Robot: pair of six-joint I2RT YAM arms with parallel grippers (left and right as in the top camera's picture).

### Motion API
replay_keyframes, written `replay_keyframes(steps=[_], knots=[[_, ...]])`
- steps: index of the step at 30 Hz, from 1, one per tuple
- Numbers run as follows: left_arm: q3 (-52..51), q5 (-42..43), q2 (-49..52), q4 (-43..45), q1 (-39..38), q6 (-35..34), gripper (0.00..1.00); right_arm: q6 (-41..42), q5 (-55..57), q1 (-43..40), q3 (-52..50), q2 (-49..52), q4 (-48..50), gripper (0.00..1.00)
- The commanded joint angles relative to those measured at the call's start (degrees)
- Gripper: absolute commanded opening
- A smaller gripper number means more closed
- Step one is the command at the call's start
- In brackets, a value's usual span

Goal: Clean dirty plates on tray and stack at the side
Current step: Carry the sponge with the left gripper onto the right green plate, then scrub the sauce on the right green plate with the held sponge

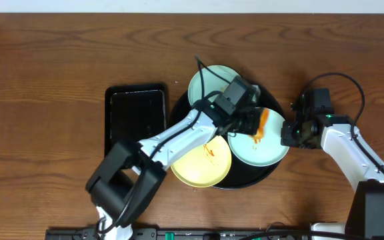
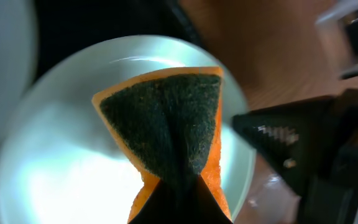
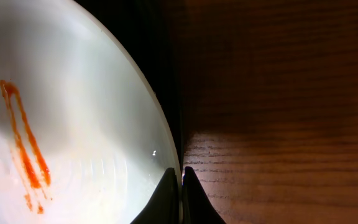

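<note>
The mint plate (image 1: 267, 151) lies flat on the right of the tray (image 1: 245, 181), its outer rim pinched by the closed right gripper (image 3: 181, 177), while the left gripper (image 2: 179, 186) clamps an orange sponge (image 2: 166, 124) that points lengthwise out over the plate.

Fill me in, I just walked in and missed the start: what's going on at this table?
The left gripper holds an orange sponge over the right-hand mint plate on the round black tray, while the right gripper pinches that plate's rim in its jaws. A sauce streak shows on it, and the yellow plate is smeared too. The far mint plate also sits on the tray; none is stacked aside yet.
</note>
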Motion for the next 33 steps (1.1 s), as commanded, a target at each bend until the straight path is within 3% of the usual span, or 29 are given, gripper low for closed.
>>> replay_keyframes(steps=[1, 5, 12, 14, 20, 27, 33], knots=[[1.8, 4.8, 2.2, 1.6, -1.2, -5.1, 0.07, -0.3, 1.0, -0.4, 0.8, 0.3, 0.0, 0.01], [1.7, 5.0, 4.6, 3.0, -2.3, -10.2, 0.07, -0.3, 1.0, -0.4, 0.8, 0.3, 0.0, 0.01], [1.7, 5.0, 7.6, 2.6, -3.9, -10.4, 0.07, -0.3, 1.0, -0.4, 0.8, 0.3, -0.1, 0.01], [1.7, 3.6, 8.4, 0.7, -3.8, -8.8, 0.07, -0.3, 1.0, -0.4, 0.8, 0.3, -0.3, 0.01], [1.7, -11.7, 8.5, -10.5, -2.1, -5.9, 0.07, -0.3, 1.0, -0.4, 0.8, 0.3, -1.2, 0.01], [2.1, -12.1, 4.0, -12.1, 0.2, -0.3, 0.07, -0.3, 1.0, -0.4, 0.8, 0.3, -1.3, 0.01], [2.3, -11.5, -1.3, -7.7, -0.1, 4.2, 0.08, -0.3, 1.0, -0.4, 0.8, 0.3, -1.3, 0.01]])
